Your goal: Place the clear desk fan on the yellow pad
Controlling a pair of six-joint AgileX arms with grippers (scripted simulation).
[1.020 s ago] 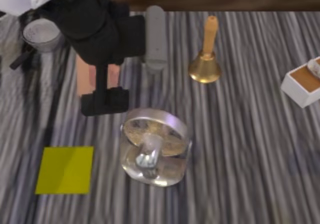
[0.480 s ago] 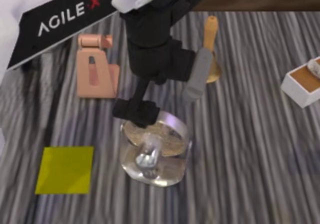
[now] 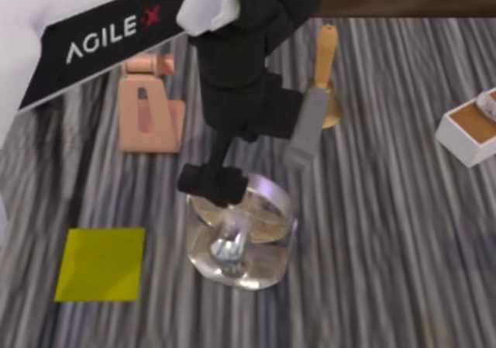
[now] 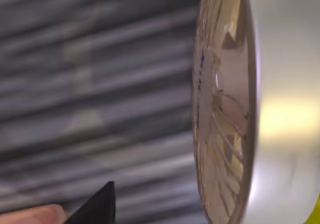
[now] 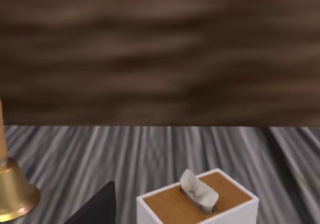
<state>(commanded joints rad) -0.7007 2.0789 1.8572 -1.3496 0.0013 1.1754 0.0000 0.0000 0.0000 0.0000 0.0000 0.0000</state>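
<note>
The clear desk fan (image 3: 242,233) lies near the table's middle, silvery ring round tan blades, clear hub up. My left gripper (image 3: 212,182) hangs open at the fan's far rim, over its edge. In the left wrist view the ring (image 4: 282,109) and blades (image 4: 220,114) fill one side, and one dark fingertip (image 4: 100,206) stands apart from them. The yellow pad (image 3: 101,263) lies flat, left of the fan, with nothing on it. My right arm is parked outside the top view; one of its fingertips (image 5: 100,206) shows, open.
A pink stand (image 3: 147,109) sits behind the pad. A brass bell (image 3: 324,77) with a wooden handle stands behind the fan, partly behind my left arm. A white box with a brown top (image 3: 468,128) sits at the right edge.
My left arm swung in from the back left to the fan's far rim, then edged slightly closer to it. Fan and pad have not moved.
</note>
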